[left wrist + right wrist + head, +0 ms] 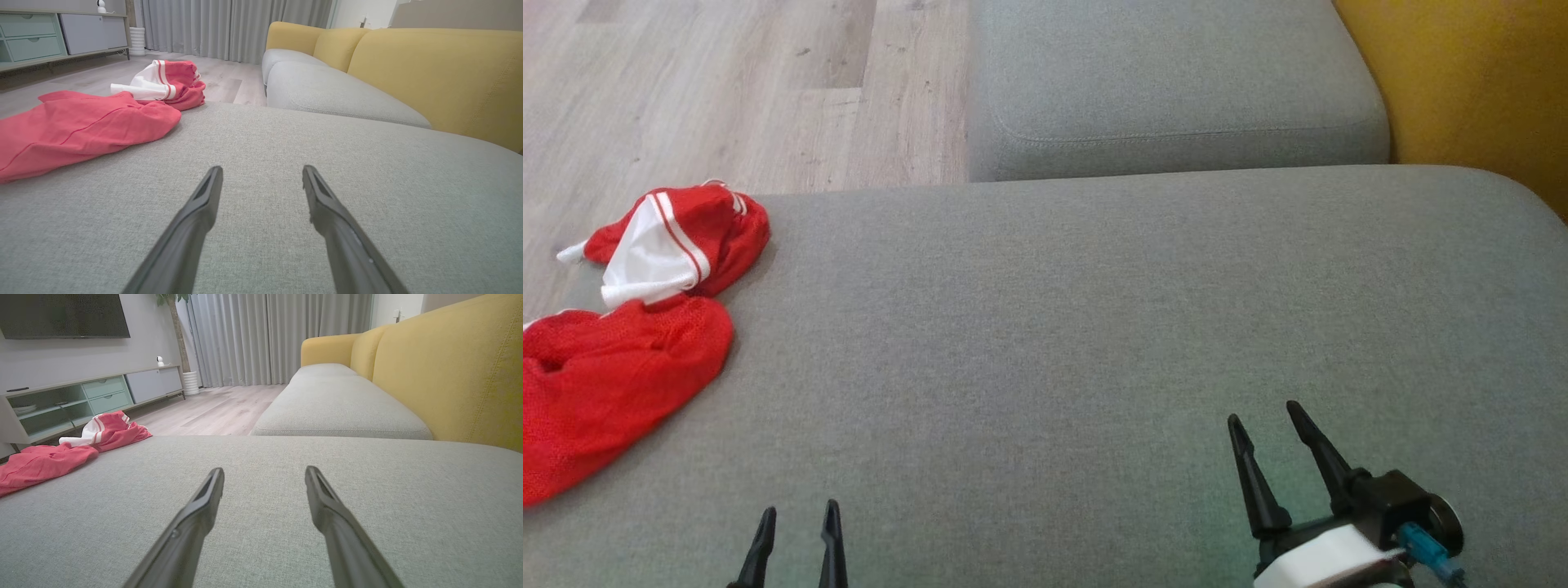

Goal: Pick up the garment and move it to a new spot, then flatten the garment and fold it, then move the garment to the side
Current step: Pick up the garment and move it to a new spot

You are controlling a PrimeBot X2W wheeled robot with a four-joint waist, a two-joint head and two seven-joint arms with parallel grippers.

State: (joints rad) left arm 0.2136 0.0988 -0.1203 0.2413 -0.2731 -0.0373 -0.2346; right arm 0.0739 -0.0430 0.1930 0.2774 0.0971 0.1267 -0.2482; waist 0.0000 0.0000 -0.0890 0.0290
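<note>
The garment (613, 376) is red mesh with a white, red-striped band, lying crumpled at the left edge of the grey sofa cushion (1094, 327). It appears in the left wrist view as garment (81, 126) and far left in the right wrist view as garment (45, 461). My left gripper (798, 513) stands open at the bottom, well right of the cloth, with nothing between its fingers; it shows as left gripper (262, 168). My right gripper (1263, 411) is open over bare cushion at the lower right, also seen as right gripper (264, 469).
A second grey seat cushion (1176, 90) lies beyond a seam, with the yellow backrest (1462, 82) at the right. Wooden floor (727, 90) drops off past the cushion's left and far edge. A low media cabinet (81, 400) and curtains (278, 339) stand across the room.
</note>
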